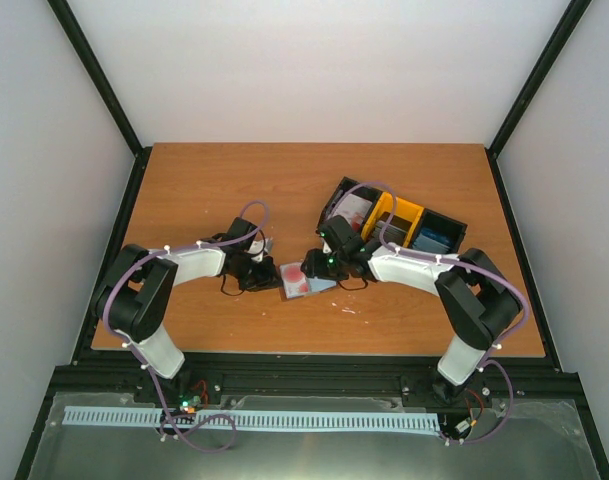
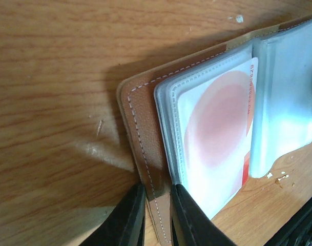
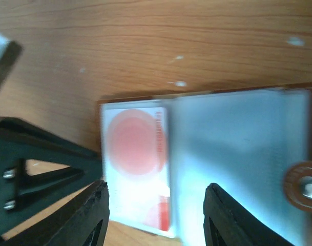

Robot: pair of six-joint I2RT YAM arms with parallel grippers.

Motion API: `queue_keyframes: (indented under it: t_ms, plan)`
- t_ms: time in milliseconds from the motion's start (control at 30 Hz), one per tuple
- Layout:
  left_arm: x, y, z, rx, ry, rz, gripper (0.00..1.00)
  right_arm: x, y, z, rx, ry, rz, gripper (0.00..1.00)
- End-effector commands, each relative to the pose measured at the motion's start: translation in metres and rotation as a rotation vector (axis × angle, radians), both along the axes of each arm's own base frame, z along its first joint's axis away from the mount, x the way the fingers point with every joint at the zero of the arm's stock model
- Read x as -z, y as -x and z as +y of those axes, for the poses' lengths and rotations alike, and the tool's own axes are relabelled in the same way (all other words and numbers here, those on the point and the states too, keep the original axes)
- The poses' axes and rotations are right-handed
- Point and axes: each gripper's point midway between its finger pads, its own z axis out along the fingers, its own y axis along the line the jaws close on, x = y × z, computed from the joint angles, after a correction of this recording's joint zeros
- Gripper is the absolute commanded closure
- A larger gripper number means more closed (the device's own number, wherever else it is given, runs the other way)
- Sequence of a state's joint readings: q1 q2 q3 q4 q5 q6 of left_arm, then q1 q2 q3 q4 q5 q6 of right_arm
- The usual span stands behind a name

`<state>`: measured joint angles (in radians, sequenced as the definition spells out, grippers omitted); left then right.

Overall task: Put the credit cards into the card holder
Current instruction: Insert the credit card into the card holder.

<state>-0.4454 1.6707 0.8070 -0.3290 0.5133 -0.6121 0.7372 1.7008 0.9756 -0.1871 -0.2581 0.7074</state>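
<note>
One white-and-red credit card [image 2: 217,133] is sitting in a clear sleeve of the card holder [image 2: 138,113], lying open on the bench [image 2: 53,77]. Left claw [image 2: 157,215] is pinching its leather edge; right claw [image 3: 156,205] is hanging spread above. Judged next: right claw closing on the open card holder.

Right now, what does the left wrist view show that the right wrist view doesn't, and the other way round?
Only the left wrist view: the stitching on the brown leather edge of the card holder. Only the right wrist view: the right end effector open over the holder, and the snap stud at the holder's right edge. Both: the left end effector at the holder's leather edge, and the holder lying open with a white-and-red credit card in it, on the wooden table.
</note>
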Motion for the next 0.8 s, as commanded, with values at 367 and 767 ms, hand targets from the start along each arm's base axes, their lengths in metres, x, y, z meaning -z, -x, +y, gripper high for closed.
queue_keyframes:
  t_ms: [367,767]
  plan:
    - [-0.010,-0.010,-0.005,0.003,0.009,-0.046,0.84,0.038,0.008,-0.039,0.085,0.232,0.075,0.53]
    - [-0.010,-0.010,-0.006,0.010,0.015,-0.045,0.84,0.040,0.012,-0.017,0.021,0.135,0.104,0.55]
